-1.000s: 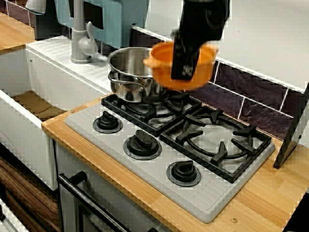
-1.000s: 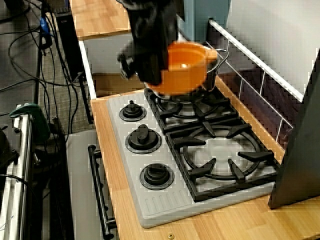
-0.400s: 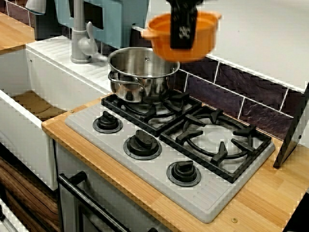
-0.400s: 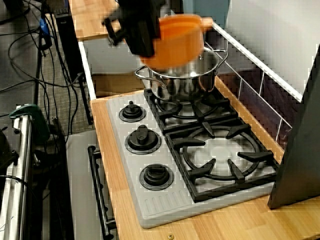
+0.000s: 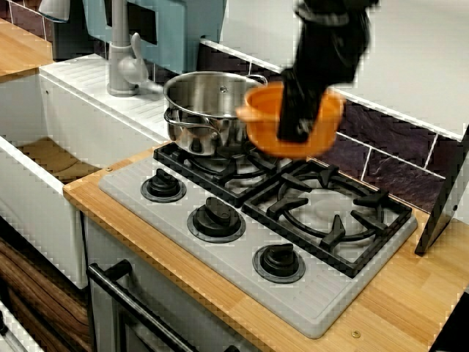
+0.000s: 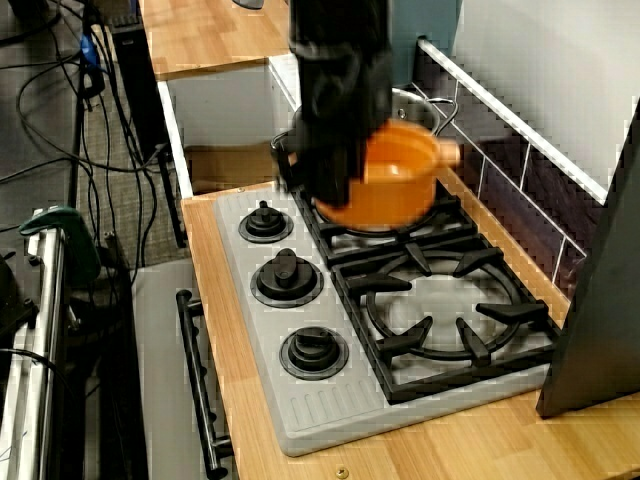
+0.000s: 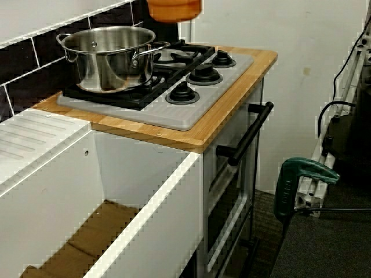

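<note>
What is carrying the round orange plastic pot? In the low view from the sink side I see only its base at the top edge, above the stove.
Observer: In the front view, the jaws of a black robot arm grip the round orange plastic pot at its near wall.
Operator: Over which burner?
Observer: The view from the stove's right end puts it in the air about where the two black grates meet, next to the shiny steel stockpot.
Operator: Anything inside it?
Observer: That same view looks into it; the part the arm leaves uncovered shows only orange.
</note>
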Tool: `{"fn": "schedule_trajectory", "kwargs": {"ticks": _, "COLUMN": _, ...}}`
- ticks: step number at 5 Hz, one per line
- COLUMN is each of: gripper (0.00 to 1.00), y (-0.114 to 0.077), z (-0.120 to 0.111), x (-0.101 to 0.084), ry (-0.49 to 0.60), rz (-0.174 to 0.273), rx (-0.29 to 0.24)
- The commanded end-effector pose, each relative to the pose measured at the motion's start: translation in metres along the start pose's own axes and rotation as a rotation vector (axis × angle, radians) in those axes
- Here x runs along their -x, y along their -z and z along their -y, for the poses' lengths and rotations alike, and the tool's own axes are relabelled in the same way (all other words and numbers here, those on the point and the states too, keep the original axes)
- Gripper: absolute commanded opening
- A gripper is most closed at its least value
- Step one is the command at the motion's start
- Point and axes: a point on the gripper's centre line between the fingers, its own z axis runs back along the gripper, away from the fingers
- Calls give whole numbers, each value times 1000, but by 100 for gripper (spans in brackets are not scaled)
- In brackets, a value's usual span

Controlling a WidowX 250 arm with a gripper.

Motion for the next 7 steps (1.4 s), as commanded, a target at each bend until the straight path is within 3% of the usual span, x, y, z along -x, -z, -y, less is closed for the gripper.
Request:
{"fn": "schedule_trajectory", "kwargs": {"ticks": 1, "gripper": 0, "y": 15, "z": -7, "x": -8, "ry": 1, "rz": 25, "rx": -6}}
{"fn": "schedule_trajectory", "kwargs": {"ticks": 2, "gripper": 0, "y": 22, "z": -5, "x": -15, "ry": 159, "rz": 59, "rx": -31}}
{"fn": "schedule_trajectory", "kwargs": {"ticks": 4, "gripper": 0, "y": 29, "z": -3, "x": -25, "ry": 566, "rz": 137, "rx": -141}}
{"fn": "schedule_trajectory", "kwargs": {"ticks": 5, "gripper": 0, "y": 28, "z": -5, "x": -22, "ry": 717, "rz": 166, "rx": -167}}
{"fn": "schedule_trajectory", "kwargs": {"ticks": 6, "gripper": 0, "y": 38, "z": -9, "x": -19, "ry": 779, "rz": 181, "rx": -179}}
{"fn": "schedule_trajectory", "kwargs": {"ticks": 7, "gripper": 74, "y": 43, "z": -16, "x": -17, "ry": 707, "rz": 164, "rx": -176}}
